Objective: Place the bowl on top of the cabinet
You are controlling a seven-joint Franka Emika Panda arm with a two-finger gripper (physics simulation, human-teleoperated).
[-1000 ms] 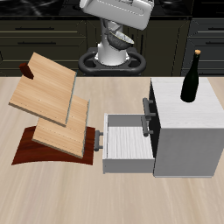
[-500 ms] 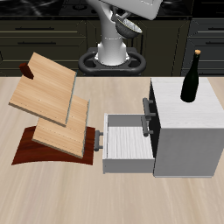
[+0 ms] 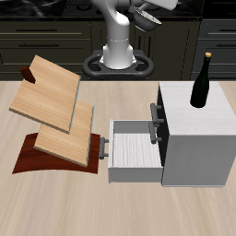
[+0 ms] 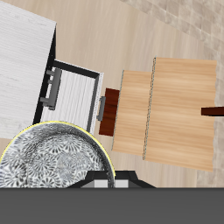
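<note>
The drawer (image 3: 131, 147) stands open near me, with the cabinet (image 3: 195, 131) to the right of it carrying a bottle (image 3: 201, 81) at its far edge. High beyond, my gripper (image 3: 147, 13) holds the bowl (image 4: 54, 156) by its rim. I'd lower it onto the top's bare near part, well off the bottle.

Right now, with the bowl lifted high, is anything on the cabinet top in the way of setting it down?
Yes: a dark bottle stands upright toward the back of the cabinet top. The part nearer the drawer is bare, enough for the bowl, I judge.
</note>
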